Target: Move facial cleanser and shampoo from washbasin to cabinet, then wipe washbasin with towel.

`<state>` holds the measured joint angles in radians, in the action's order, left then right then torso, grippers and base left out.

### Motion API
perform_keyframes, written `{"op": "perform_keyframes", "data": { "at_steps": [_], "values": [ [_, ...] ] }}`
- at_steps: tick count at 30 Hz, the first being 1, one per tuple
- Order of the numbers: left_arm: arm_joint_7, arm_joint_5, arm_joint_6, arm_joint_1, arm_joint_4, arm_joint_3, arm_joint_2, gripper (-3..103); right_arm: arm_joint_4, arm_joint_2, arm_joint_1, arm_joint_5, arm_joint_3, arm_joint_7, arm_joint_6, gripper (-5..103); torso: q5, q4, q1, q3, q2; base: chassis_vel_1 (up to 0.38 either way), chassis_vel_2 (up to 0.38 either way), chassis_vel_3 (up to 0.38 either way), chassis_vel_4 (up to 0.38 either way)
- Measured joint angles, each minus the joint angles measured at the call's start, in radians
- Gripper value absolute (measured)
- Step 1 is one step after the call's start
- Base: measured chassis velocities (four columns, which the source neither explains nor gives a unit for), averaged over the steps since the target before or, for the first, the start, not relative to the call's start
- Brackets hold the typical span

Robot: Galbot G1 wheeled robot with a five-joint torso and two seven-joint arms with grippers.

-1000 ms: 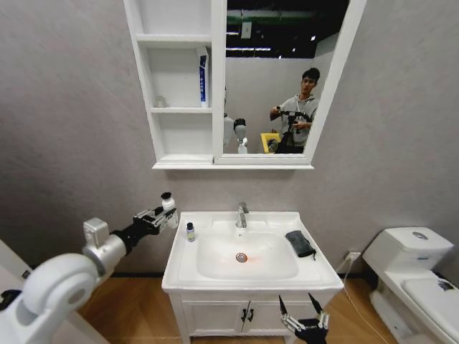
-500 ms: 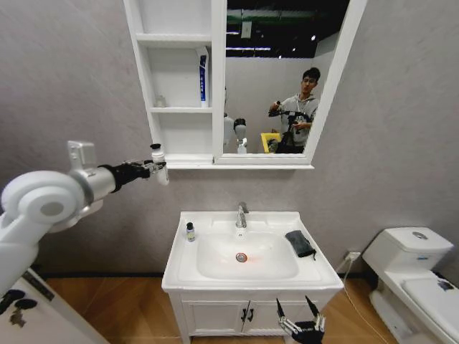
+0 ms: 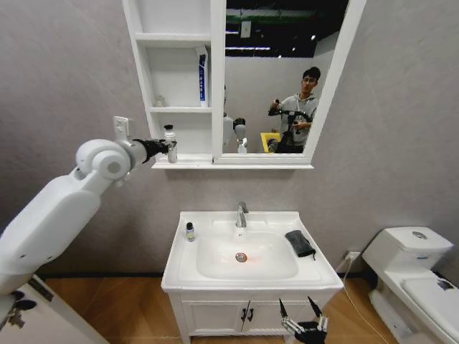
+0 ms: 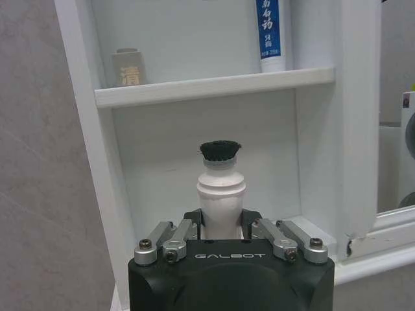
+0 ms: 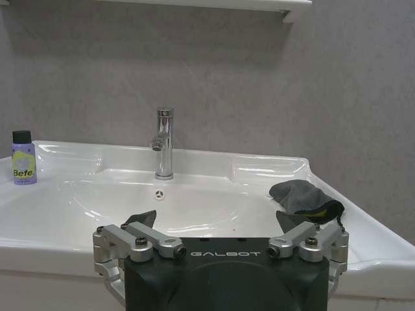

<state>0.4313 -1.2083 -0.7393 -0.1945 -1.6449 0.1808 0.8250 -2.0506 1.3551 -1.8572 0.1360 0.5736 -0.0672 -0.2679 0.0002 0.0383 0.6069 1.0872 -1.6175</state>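
Note:
My left gripper (image 3: 167, 147) is shut on a white bottle with a black cap (image 3: 170, 142), held upright at the mouth of the cabinet's (image 3: 183, 110) lowest shelf. In the left wrist view the bottle (image 4: 221, 186) stands up between the fingers of my left gripper (image 4: 222, 223). A small purple bottle (image 3: 190, 231) (image 5: 23, 166) stands on the washbasin's (image 3: 186, 269) left ledge. The dark towel (image 3: 300, 243) (image 5: 303, 196) lies on the right ledge. My right gripper (image 3: 304, 317) (image 5: 217, 220) hangs open low in front of the washbasin (image 5: 39, 233).
A blue-and-white tube (image 3: 203, 75) (image 4: 268, 29) and a small jar (image 3: 160, 102) (image 4: 126, 67) stand on the cabinet's middle shelf. The chrome tap (image 3: 242, 215) rises behind the bowl. A mirror (image 3: 280, 72) adjoins the shelves. A toilet (image 3: 412, 272) stands at the right.
My left arm has carried the white bottle up from beside the washbasin and then rightward to the cabinet's lowest shelf. The right gripper has hardly moved.

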Motion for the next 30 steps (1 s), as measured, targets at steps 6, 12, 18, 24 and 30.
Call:
{"op": "perform_keyframes", "data": {
  "at_steps": [6,12,18,24,30],
  "values": [
    [-0.008,0.044,0.002,-0.034,0.121,0.015,0.093,30,0.012,-0.003,0.008,0.002,0.001,0.000,0.000,100,0.0000,0.0001,0.000,0.000,0.000,0.000,0.000,0.000,0.000],
    [-0.021,0.088,0.002,-0.057,0.221,0.011,0.153,30,0.023,-0.006,0.010,0.007,0.005,0.000,-0.006,100,-0.0001,0.0000,0.000,0.000,0.000,0.000,0.000,0.000,0.000],
    [-0.035,0.135,0.010,-0.077,0.330,0.004,0.201,30,0.044,-0.011,0.010,0.012,0.005,0.000,-0.017,100,0.0000,0.0002,0.000,0.000,0.000,0.000,0.000,0.000,0.000],
    [-0.045,0.161,0.018,-0.080,0.394,-0.016,0.230,30,0.054,-0.015,0.014,0.016,0.007,-0.001,-0.019,100,-0.0001,0.0001,0.000,0.000,0.000,0.000,0.000,0.000,0.000],
    [-0.038,0.131,0.009,-0.071,0.377,-0.026,0.230,37,0.063,-0.021,0.023,0.020,0.010,-0.001,-0.018,100,-0.0010,0.0000,0.000,0.000,0.000,0.000,0.000,0.000,0.000]
  ]
}}
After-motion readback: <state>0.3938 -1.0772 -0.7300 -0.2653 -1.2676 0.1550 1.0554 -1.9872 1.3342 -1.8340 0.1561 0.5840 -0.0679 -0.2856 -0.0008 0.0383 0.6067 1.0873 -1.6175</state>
